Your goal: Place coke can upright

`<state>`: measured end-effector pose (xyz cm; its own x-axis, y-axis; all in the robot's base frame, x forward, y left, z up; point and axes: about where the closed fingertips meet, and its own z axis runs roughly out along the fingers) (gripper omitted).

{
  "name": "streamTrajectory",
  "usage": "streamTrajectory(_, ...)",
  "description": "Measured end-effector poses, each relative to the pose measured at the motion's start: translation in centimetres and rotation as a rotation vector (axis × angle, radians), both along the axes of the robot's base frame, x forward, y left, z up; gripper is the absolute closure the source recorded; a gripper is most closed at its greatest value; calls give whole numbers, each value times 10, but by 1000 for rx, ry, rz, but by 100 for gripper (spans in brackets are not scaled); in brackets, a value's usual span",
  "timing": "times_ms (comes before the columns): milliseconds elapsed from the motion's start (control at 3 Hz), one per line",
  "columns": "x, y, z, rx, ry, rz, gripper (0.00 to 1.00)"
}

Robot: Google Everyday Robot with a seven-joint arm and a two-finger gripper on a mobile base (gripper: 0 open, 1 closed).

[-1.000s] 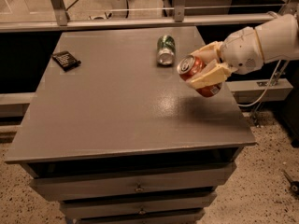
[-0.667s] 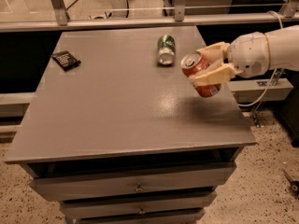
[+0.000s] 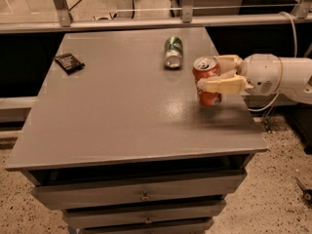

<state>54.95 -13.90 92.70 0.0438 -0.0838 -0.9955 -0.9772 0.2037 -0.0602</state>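
Well off to the gripper's left, a small flat black packet lies on the grey rectangular table top. Nearer, just up and left of it, a green aluminium can rests on its side. The red-orange aluminium coke can stands upright in the cream two-finger gripper, clamped across its mid-body. Its base is at or just above the surface, near the right edge. It looks light, thin-walled and smooth, likely to dent or slip, so a gentle mid-height hold suits it.
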Motion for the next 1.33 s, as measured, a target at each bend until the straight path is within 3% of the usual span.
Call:
streamTrajectory(333,1,-5,-6,56,-34,8,100)
streamTrajectory(667,0,-11,-19,81,-43,25,84)
streamTrajectory(1333,1,-18,-30,95,-42,36,38)
